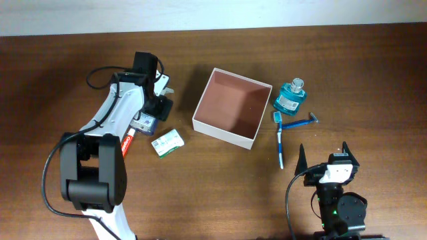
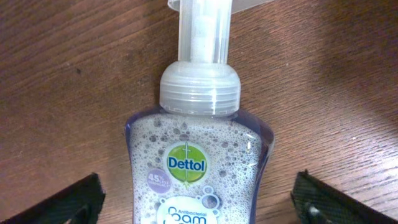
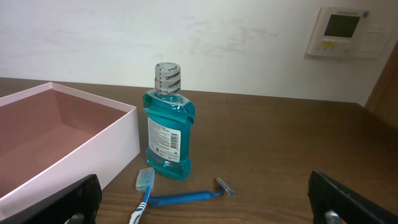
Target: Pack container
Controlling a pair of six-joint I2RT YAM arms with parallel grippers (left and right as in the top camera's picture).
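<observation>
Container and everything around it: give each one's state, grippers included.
container, open-topped, empty
Dettol soap bottle, lying flat, not gripped
mouthwash bottle, upright, capped
toothbrush, lying flat
razor, lying flat
left gripper, open around Dettol soap bottle
right gripper, open, empty

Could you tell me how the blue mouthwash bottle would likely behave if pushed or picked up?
The mouthwash bottle stands upright, tall on a small base, so a push high up would probably tip it. It looks nearly full, so it is likely heavy for its size. Its smooth sides may slip when gripped.
</observation>
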